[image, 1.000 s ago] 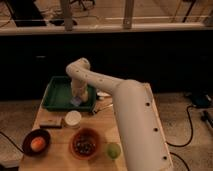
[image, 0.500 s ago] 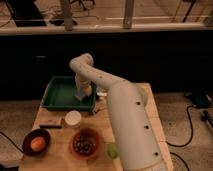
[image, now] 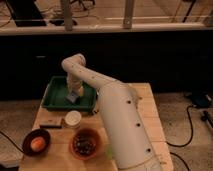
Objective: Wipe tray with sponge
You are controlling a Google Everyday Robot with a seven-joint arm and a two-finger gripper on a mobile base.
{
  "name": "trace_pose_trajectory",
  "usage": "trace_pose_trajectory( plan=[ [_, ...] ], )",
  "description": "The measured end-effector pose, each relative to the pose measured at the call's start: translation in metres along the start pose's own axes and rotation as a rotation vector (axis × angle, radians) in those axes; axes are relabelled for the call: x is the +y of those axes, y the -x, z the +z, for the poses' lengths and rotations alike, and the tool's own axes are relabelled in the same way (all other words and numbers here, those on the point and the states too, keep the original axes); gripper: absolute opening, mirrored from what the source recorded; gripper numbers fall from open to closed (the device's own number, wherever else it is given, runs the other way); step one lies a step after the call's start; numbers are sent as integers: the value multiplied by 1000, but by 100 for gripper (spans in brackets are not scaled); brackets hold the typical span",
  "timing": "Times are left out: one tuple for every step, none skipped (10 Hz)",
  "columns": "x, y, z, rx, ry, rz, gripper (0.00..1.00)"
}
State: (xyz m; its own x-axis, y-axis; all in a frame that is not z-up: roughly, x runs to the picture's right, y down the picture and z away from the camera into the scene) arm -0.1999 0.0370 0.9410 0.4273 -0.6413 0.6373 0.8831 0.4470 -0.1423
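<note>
Down at the arm's tip, the gripper (image: 74, 93) had its fingers clamped on the small pale bluish-white soft sponge (image: 73, 97). Around them lay the large dark-green rectangular plastic tray (image: 52, 98) on the wooden surface (image: 147, 112). Nearer the camera than the fingers stood a white round cup (image: 73, 118), a flat dark block (image: 51, 122) and two round brown bowls (image: 36, 142).

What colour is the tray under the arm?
The tray is dark green, clear in the camera view; the gripper hangs over it, at the sponge.
</note>
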Motion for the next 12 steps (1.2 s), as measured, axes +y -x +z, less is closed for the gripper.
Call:
trace_pose_trajectory(
  plan=[
    [11,3,-3,3,4,20,5],
    [22,-1,-7,15,9,43,5],
    [32,-5,-12,24,12,62,5],
    [51,-18,-19,43,17,107,5],
    [58,-27,-22,54,18,130,5],
    [58,-34,-23,58,13,147,5],
    [53,-48,-20,72,11,166,5],
    [47,-53,-19,72,13,167,5],
    [38,-55,-16,69,9,161,5],
    [20,-47,-13,46,-7,136,5],
    [17,-44,-13,29,-11,122,5],
    [18,-41,-13,14,-13,116,5]
  ],
)
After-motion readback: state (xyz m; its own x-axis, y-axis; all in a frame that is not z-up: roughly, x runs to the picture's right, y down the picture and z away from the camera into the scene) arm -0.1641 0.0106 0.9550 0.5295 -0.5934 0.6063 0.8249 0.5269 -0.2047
